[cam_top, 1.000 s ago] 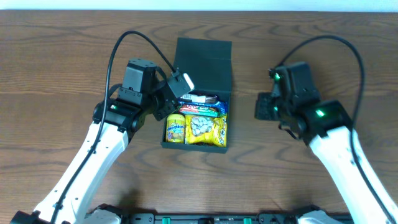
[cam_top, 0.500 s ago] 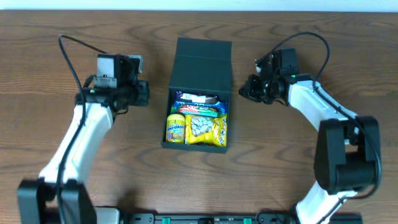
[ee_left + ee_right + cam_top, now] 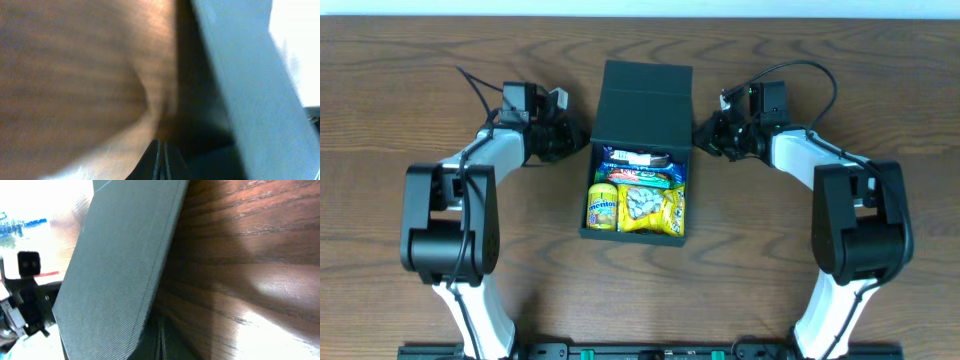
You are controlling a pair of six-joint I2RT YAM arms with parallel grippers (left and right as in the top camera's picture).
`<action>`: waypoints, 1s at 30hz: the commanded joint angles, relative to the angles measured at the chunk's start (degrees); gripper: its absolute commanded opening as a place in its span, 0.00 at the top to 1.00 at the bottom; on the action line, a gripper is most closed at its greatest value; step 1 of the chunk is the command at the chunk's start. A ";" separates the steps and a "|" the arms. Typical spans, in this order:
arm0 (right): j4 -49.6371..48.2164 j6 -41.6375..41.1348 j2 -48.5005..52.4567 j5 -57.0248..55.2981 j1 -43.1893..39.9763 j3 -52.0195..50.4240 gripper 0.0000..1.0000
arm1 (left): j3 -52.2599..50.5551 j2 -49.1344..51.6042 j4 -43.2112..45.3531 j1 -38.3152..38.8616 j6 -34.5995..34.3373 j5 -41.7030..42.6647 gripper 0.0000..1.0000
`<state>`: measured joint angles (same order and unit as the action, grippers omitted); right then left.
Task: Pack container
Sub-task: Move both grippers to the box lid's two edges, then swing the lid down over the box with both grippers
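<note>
Wooden tabletop holds the container at centre, lid up and snacks inside, and the left jaws and right jaws have just swung in to flank its lid, each apparently pressed together, suggesting packing is finished and closing comes next.

I work at a brown wood-grain table. One item rests directly on it: the container. It sits at mid-width in front of me, base flat on the wood, lid flap open on the far side.

White arm links, black joints, looping black cables
</note>
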<state>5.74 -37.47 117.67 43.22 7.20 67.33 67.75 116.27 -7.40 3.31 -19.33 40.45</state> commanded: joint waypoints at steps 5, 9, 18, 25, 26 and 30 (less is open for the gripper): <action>-1.01 -3.43 2.38 3.21 0.00 -0.04 0.98 | 8.63 4.61 0.20 0.15 -2.16 5.75 0.94; -6.38 -3.43 2.38 8.02 0.00 -0.02 0.98 | 10.49 4.74 0.81 0.52 -2.12 8.13 0.94; -16.33 -2.51 2.29 17.81 -0.07 -0.02 0.99 | 12.02 4.68 0.79 0.83 -0.83 14.86 0.94; -20.76 -2.45 1.01 21.99 -0.44 0.07 0.98 | 12.41 3.45 -0.37 -1.07 1.20 20.90 0.94; -20.79 -2.03 0.68 21.99 -0.50 0.07 0.98 | 12.41 2.67 -1.27 -1.38 2.45 20.68 0.94; -20.79 -1.25 -0.44 21.70 -1.07 0.09 0.98 | 12.41 -0.83 -2.86 -1.64 5.42 20.48 0.95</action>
<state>-14.44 -39.79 119.63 60.45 6.02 66.57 79.11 119.22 -9.96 1.21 -17.19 57.47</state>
